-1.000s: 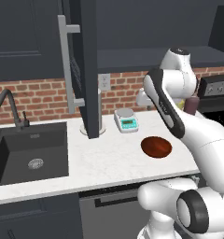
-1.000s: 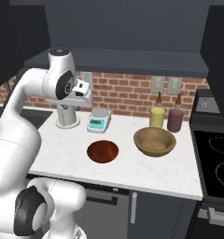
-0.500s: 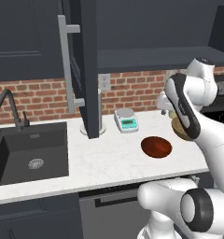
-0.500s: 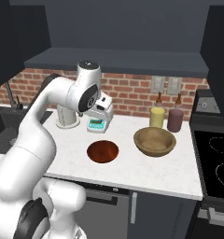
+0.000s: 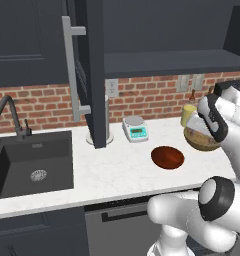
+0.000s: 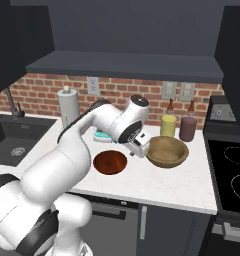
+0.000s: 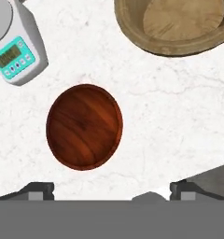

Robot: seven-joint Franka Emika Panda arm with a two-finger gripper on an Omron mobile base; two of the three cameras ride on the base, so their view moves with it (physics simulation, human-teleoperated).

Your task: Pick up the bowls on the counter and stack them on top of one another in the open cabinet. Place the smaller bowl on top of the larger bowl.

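On white counter [image 7: 179, 116] (brick bksplash [image 6: 117, 90])

the white arm arches forward and bends down at the wrist; its hand [image 6: 138, 150] hangs above the counter [image 6: 157, 181], pointing downward, fingertips [image 7: 37, 190] spread apart, holding nothing.

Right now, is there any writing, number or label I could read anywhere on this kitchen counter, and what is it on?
Small white kitchen scale with a teal display: dark digits show on its screen, too blurred to read.
Buttons under that display: tiny marks, unreadable.
Round dark red-brown wooden bowl, larger tan wooden bowl, yellow jar, dark maroon jar: no text or label visible.
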